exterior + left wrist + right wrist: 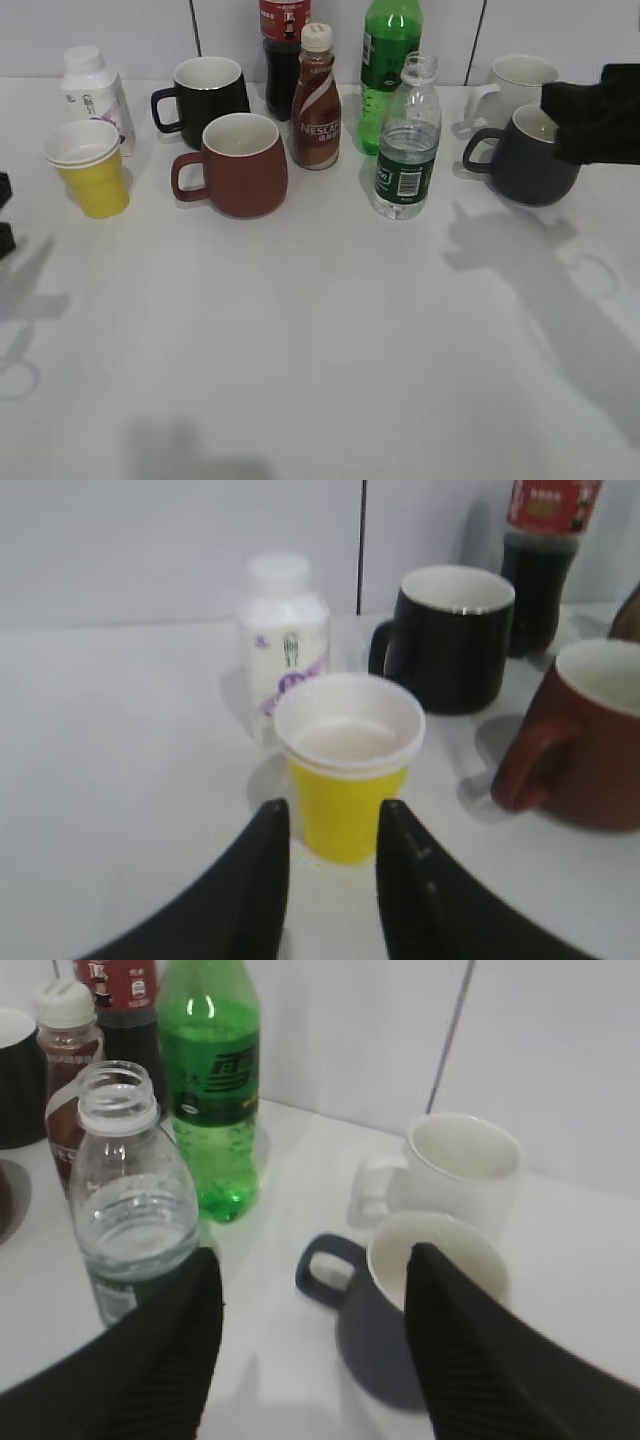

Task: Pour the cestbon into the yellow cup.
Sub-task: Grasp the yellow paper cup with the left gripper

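The brown bottle [316, 100] is showing "NESCAFE" in white letters on its label. The cestbon [407, 140] is carrying a dark green band with small white print and a barcode patch, too fine to read. The green bottle [211, 1080] is bearing dark characters that are staying illegible.

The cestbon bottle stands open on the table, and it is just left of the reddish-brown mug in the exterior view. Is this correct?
Not quite. The cestbon does stand open, without a cap, but it is to the right of the reddish-brown mug, not left. The brown Nescafe bottle stands between them, farther back. The exterior view shows this.
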Robot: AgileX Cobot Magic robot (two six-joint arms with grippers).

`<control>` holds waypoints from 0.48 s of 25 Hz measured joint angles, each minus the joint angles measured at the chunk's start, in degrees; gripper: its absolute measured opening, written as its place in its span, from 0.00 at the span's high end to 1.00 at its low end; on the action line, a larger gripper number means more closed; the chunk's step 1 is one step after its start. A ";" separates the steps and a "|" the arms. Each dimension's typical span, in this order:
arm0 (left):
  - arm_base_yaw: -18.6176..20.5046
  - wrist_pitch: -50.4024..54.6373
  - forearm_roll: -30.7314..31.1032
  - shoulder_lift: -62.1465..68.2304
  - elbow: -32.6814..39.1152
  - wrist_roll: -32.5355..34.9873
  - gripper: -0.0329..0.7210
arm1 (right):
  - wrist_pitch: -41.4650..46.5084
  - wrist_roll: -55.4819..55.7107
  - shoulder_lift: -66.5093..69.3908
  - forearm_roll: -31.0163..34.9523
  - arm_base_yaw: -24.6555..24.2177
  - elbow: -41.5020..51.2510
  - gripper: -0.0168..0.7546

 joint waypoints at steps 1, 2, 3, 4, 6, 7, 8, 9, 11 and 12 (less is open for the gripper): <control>-0.13 -1.67 0.00 1.76 0.45 0.00 0.64 | -2.27 0.00 1.64 -0.27 0.06 0.00 0.41; -0.19 -3.24 0.00 4.04 0.57 0.00 0.64 | -5.12 0.00 3.08 -0.38 0.06 0.00 0.41; -0.19 -5.45 -0.05 6.03 0.57 0.00 0.64 | -7.79 0.00 4.16 -0.44 0.06 0.00 0.41; -0.19 -8.06 -0.02 8.82 0.57 0.00 0.64 | -10.06 0.07 5.28 -0.73 0.06 0.00 0.41; -0.19 -12.93 0.66 13.28 0.57 -0.73 0.63 | -13.19 1.17 6.80 -1.71 0.06 0.00 0.41; -0.19 -15.71 1.64 15.36 0.57 -1.14 0.62 | -14.25 1.85 7.45 -2.07 0.06 0.00 0.41; -0.19 -18.57 2.73 17.80 0.57 -1.33 0.61 | -14.98 2.60 7.98 -2.37 0.06 0.00 0.41; -0.19 -21.06 4.14 20.27 0.57 -1.40 0.57 | -15.38 3.12 8.36 -2.48 0.06 0.00 0.41; -0.19 -27.80 6.12 24.81 0.57 -1.50 0.47 | -15.60 3.82 9.02 -2.48 0.06 0.00 0.41; -0.19 -30.90 6.56 27.21 0.57 -1.56 0.40 | -15.79 3.95 9.27 -2.48 0.06 0.00 0.41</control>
